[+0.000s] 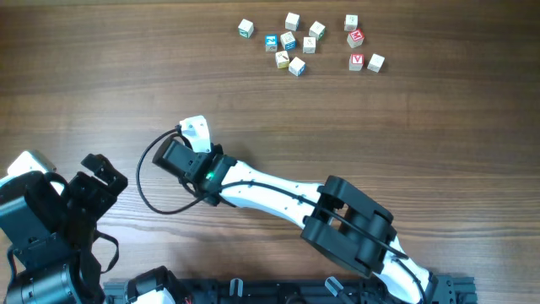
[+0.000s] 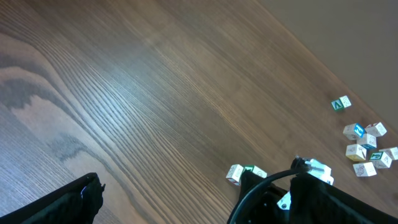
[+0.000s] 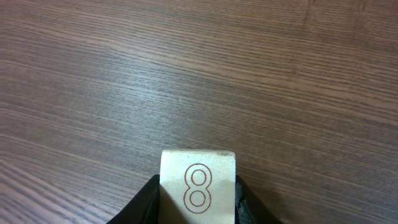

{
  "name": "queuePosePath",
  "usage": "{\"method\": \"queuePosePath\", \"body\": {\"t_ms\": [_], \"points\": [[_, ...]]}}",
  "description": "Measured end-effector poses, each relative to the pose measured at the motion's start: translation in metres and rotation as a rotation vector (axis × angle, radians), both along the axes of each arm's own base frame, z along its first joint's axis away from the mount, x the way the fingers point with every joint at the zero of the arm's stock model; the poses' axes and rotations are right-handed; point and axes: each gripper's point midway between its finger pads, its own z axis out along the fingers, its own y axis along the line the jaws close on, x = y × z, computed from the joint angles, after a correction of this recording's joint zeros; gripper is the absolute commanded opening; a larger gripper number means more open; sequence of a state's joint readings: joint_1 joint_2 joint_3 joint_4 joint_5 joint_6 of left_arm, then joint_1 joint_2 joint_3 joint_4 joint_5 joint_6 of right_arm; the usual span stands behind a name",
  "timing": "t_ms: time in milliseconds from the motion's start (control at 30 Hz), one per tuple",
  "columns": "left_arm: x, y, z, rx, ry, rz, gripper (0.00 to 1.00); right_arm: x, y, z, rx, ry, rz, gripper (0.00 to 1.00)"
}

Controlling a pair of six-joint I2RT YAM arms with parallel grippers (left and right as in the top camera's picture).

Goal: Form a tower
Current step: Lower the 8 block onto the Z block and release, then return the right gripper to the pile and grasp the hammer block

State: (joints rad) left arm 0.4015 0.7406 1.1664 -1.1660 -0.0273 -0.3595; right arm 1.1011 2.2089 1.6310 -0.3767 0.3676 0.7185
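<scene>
Overhead, the right arm reaches across the wooden bench (image 1: 380, 118) to left of centre. The right gripper (image 1: 196, 135) is closed on the tower (image 1: 197, 129), a small pale piece at its tip. A scatter of loose cubes (image 1: 308, 42) with red, blue and green marks lies well apart from it, near the far edge. The left gripper (image 1: 99, 176) sits at the near left corner with its fingers (image 2: 68, 202) spread wide and nothing between them.

In the right wrist view, two dark fingers (image 3: 146, 202) clamp the sides of the tower (image 3: 198, 183). Its cream face with an outlined red 8 is turned to the camera, and the numeral stands upright in the frame. The lower part of that face runs off the bottom edge, so the view does not show how many cubes are held. Nor does it show whether they touch the bench or hang above it.

In the left wrist view, the tower (image 2: 235, 174) shows as two pale faces side by side, one with a green mark, just ahead of the black gripper body and its cable loop. Its length seems to run across the frame rather than upright, but much of it is hidden by the gripper. The loose cubes (image 2: 367, 146) sit at the right edge, too small to read.
</scene>
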Motion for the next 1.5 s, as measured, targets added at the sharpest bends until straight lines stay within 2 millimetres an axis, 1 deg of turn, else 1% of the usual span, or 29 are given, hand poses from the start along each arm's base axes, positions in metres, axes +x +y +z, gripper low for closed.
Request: {"method": "queuePosePath", "body": {"t_ms": [267,367,567,633,733,967,1267,1433,1467,1500], "points": [[0.0000,0.0000,0.0000,0.000,0.000,0.000,1.00,-0.0015,0.0030,0.0012,0.008,-0.003,0.005,0.15],[0.0001,0.0000,0.0001,0.000,0.000,0.000,1.00,-0.0012,0.0035,0.0016,0.011,-0.005,0.005,0.19],[0.0000,0.0000,0.0000,0.000,0.000,0.000,1.00,-0.0026,0.0047,0.0011,0.015,0.003,0.011,0.20],[0.0000,0.0000,0.0000,0.000,0.000,0.000,1.00,-0.0026,0.0047,0.0011,0.015,0.003,0.012,0.24],[0.0000,0.0000,0.0000,0.000,0.000,0.000,1.00,-0.0031,0.0051,0.0009,0.017,0.006,0.014,0.25],[0.0000,0.0000,0.0000,0.000,0.000,0.000,1.00,-0.0033,0.0061,0.0012,0.021,0.007,0.016,0.33],[0.0000,0.0000,0.0000,0.000,0.000,0.000,1.00,-0.0029,0.0069,0.0018,0.025,0.005,0.017,0.37],[0.0000,0.0000,0.0000,0.000,0.000,0.000,1.00,-0.0026,0.0082,0.0027,0.029,0.002,0.021,0.38],[0.0000,0.0000,0.0000,0.000,0.000,0.000,1.00,-0.0028,0.0085,0.0027,0.030,0.003,0.022,0.39],[0.0000,0.0000,0.0000,0.000,0.000,0.000,1.00,-0.0025,0.0090,0.0031,0.033,0.001,0.022,0.45]]}}
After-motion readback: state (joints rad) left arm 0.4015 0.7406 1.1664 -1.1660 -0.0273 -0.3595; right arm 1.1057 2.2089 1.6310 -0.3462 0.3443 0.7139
